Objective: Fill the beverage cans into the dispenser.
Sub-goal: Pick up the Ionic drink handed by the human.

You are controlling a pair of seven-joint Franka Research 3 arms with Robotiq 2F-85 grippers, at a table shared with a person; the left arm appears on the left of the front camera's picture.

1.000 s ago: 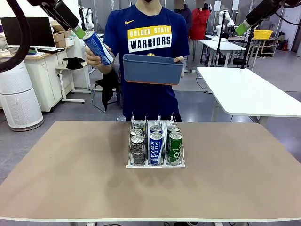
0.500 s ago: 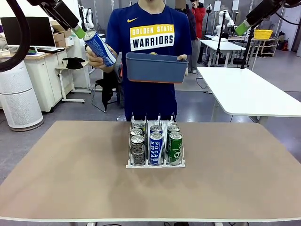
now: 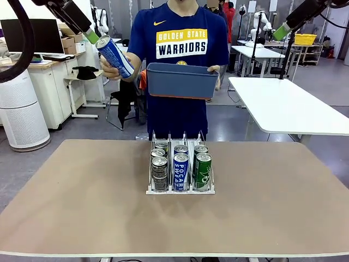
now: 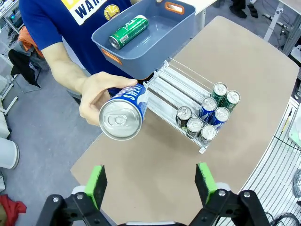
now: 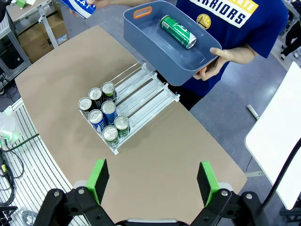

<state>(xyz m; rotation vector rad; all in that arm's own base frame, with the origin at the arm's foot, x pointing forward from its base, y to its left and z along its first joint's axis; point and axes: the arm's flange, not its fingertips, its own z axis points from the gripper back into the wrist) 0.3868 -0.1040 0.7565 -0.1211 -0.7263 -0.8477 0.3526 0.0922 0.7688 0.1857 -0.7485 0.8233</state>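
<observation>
A person's hand holds a blue POCARI SWEAT can (image 3: 114, 56) up high, its top toward my left gripper (image 3: 91, 37). In the left wrist view that can (image 4: 123, 115) lies just ahead of my open left gripper (image 4: 151, 184), not between its green pads (image 4: 97, 186). The clear dispenser (image 3: 185, 137) stands mid-table with several cans (image 3: 180, 170) at its front: dark grey left, blue middle, green right. My right gripper (image 3: 281, 31) hangs open high at the right, far above the dispenser (image 5: 141, 87). One green can (image 5: 178, 31) lies in the tub.
The person's other hand holds a blue-grey plastic tub (image 3: 182, 81) over the table's far edge, above the rear of the dispenser (image 4: 174, 84). The tub (image 4: 155, 44) has orange handle slots. A white table (image 3: 289, 106) stands off to the right.
The person has shifted a little to the right with the tub. The blue can stays held up near my left gripper. Both arms are unmoved.
</observation>
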